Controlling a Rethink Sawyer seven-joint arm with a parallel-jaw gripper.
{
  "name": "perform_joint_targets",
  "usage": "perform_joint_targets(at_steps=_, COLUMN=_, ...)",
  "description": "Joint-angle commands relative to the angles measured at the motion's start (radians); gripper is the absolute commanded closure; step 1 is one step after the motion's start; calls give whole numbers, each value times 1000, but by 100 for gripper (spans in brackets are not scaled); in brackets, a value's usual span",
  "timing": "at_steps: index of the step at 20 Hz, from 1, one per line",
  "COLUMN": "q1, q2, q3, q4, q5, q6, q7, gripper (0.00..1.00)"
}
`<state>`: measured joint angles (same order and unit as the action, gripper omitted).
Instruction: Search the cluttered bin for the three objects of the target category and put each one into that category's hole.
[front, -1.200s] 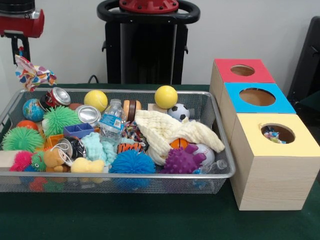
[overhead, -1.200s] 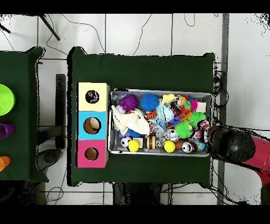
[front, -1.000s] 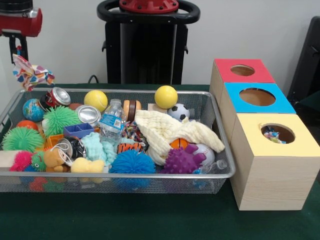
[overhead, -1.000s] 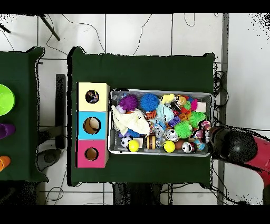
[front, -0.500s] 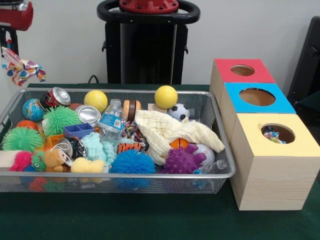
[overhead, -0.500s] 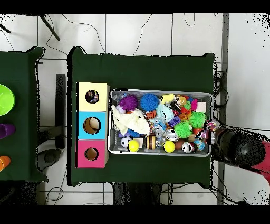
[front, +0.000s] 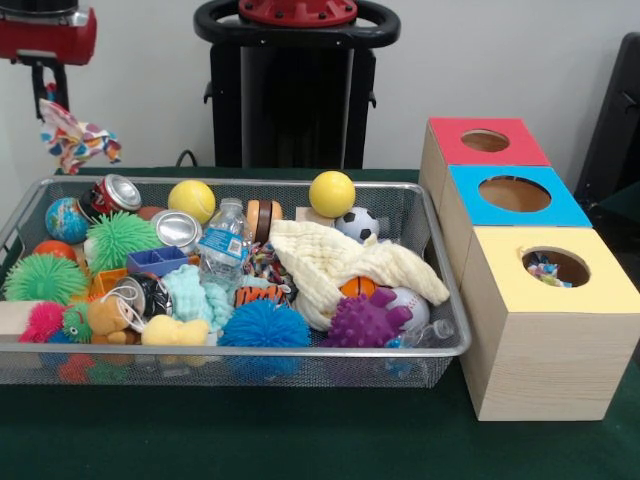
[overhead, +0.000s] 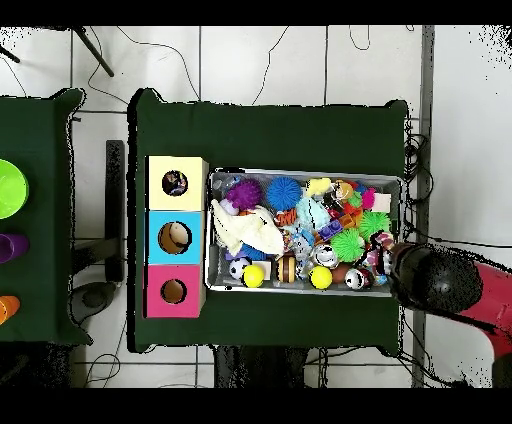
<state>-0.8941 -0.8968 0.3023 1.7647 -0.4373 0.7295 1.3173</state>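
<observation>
Up front, our gripper (front: 62, 108) is clamped on a patterned cloth (front: 76, 138) above the wire bin (front: 430, 260). Overhead, our arm (overhead: 440, 282) hides the gripper and part of the cloth.

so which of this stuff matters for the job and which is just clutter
In play:
gripper
patterned cloth toy hanging from it
wire bin
yellow box, similar cloth in its hole

Lying about:
red box
blue box
yellow balls
cream cloth
water bottle

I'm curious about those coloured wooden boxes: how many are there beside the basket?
3, in a row: the red box at the far end, the blue box in the middle, the yellow box nearest the camera. Each has a round hole on top.
</observation>
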Motion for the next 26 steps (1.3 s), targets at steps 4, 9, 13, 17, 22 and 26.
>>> perform_joint_targets(at_steps=4, q1=52, q2=5, q3=52, q4=137, q5=13, q6=-14, q7=17, gripper=100)
perform_joint_targets(at_steps=9, q1=96, q2=17, q3=35, q4=128, q5=8, q6=-14, q7=56, gripper=100)
perform_joint_targets(at_steps=13, q1=123, q2=26, q3=27, q4=139, q5=18, q6=-38, q7=90, gripper=100)
perform_joint_targets(at_steps=17, q1=142, q2=33, q3=14, q4=163, q5=30, q6=-75, q7=127, gripper=100)
perform_joint_targets(at_steps=22, q1=173, q2=45, q3=-5, q4=173, q5=37, q6=-98, q7=160, gripper=100)
perform_joint_targets(at_steps=26, q1=198, q2=54, q3=-24, q4=171, q5=38, q6=-106, q7=182, gripper=100)
